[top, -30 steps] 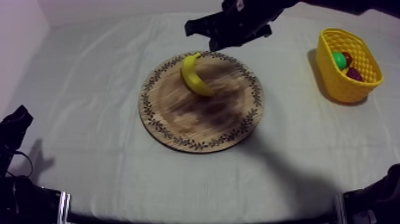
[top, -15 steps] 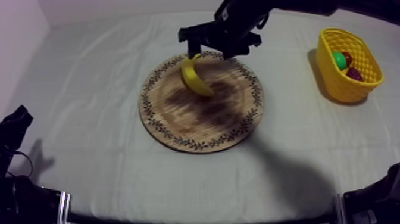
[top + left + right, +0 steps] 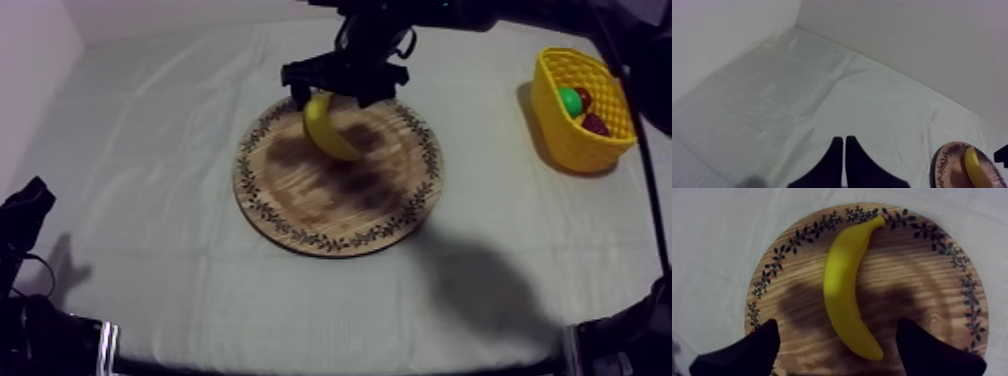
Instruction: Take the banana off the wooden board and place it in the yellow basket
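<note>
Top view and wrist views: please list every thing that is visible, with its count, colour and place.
wooden board: 1, brown, patterned rim, table middle
banana: 1, yellow, on the wooden board near its far rim
basket: 1, yellow, table's right side
green fruit: 1, in the basket
dark red fruit: count unclear, in the basket
cloth: 1, grey-white, over the table
left gripper: 1, black, shut, above bare cloth
right gripper: 1, black, open, astride the banana
</note>
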You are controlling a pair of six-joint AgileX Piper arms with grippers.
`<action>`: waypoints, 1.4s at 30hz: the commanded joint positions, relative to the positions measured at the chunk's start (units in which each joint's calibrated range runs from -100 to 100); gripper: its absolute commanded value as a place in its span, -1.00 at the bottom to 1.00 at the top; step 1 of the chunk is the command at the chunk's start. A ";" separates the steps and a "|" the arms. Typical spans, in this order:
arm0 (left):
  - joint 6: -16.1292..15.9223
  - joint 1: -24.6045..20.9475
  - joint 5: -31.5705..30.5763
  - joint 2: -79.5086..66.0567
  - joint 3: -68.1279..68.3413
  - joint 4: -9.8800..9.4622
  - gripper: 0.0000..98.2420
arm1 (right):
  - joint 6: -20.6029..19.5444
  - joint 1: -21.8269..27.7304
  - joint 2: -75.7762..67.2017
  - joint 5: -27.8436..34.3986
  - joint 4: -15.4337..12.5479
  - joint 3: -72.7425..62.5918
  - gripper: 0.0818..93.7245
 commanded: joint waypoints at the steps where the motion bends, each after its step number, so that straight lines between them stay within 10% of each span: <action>1: -0.01 -0.02 0.00 0.04 0.00 0.03 -1.00 | 0.17 0.04 2.82 1.05 -0.19 -2.01 0.96; 15: -0.01 -0.02 0.00 0.04 0.00 0.03 -1.00 | 2.20 0.25 13.01 5.93 -1.08 -10.63 0.80; 28: -0.01 -0.02 0.00 0.04 0.00 0.03 -1.00 | 3.21 -0.34 13.64 6.03 0.02 -10.48 -0.62; 42: -0.01 -0.02 0.00 0.04 0.00 0.03 -1.00 | 4.16 1.51 -18.98 5.22 -0.09 11.44 -0.66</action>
